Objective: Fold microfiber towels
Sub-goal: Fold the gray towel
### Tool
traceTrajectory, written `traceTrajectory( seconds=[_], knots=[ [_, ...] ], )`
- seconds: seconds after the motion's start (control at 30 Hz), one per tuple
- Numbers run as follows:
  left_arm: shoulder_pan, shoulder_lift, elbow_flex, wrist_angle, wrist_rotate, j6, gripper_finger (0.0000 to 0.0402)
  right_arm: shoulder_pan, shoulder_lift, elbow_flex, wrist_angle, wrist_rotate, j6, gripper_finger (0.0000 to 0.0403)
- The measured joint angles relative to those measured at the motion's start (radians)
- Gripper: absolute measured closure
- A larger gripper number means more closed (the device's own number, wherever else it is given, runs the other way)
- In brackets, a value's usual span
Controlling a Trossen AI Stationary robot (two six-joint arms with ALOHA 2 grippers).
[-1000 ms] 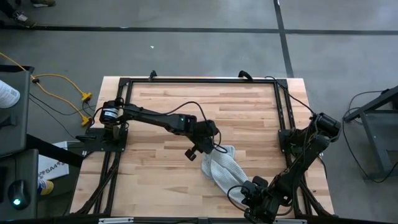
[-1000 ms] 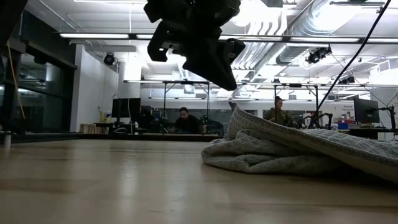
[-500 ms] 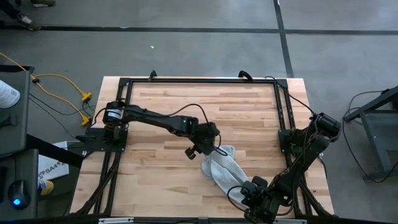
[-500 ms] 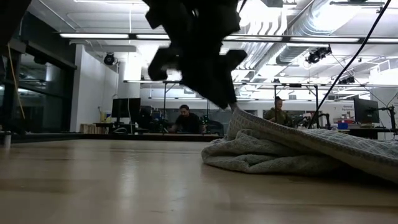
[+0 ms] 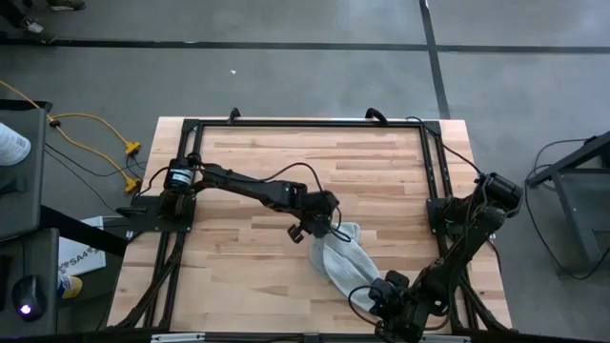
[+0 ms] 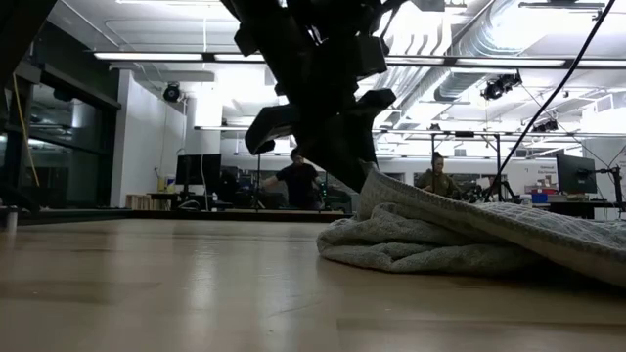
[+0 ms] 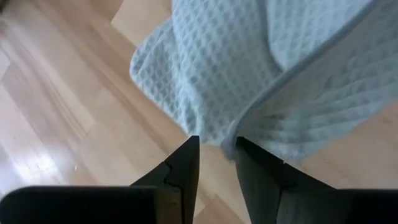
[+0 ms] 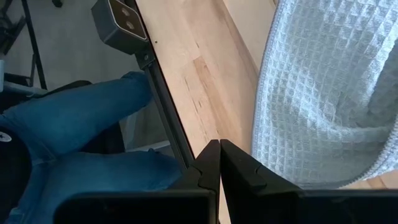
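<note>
Preparing a grasp, not yet folding: hovering the left gripper (image 5: 324,227) at the far end of the microfiber towel (image 5: 345,255), lying crumpled on the near right part of the wooden table (image 5: 238,171). Holding the left fingers (image 7: 186,168) a little apart, with the towel's raised corner between them, the tips just beside the towel's hem. Resting the right gripper (image 5: 386,293) at the towel's near end by the table edge, fingers pressed together and apparently gripping nothing. Probably needing next: closing on a single layer, then lifting and spreading the cloth flat before making any fold.
</note>
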Motion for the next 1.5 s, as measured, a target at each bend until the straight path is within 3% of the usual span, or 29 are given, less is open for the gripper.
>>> traceTrajectory(
  seconds=[0.77, 1.1, 1.5],
  knots=[
    [-0.030, 0.000, 0.000, 0.025, 0.015, 0.000, 0.0304, 0.000, 0.000, 0.000, 0.004, 0.011, 0.000, 0.0400],
    [-0.030, -0.001, 0.000, 0.023, 0.015, -0.001, 0.0391, 0.005, 0.000, 0.000, 0.010, -0.015, 0.000, 0.0400],
    [-0.030, -0.002, 0.000, 0.019, 0.015, -0.029, 0.0398, 0.047, 0.000, 0.000, 0.066, -0.014, -0.034, 0.0400]
  ],
)
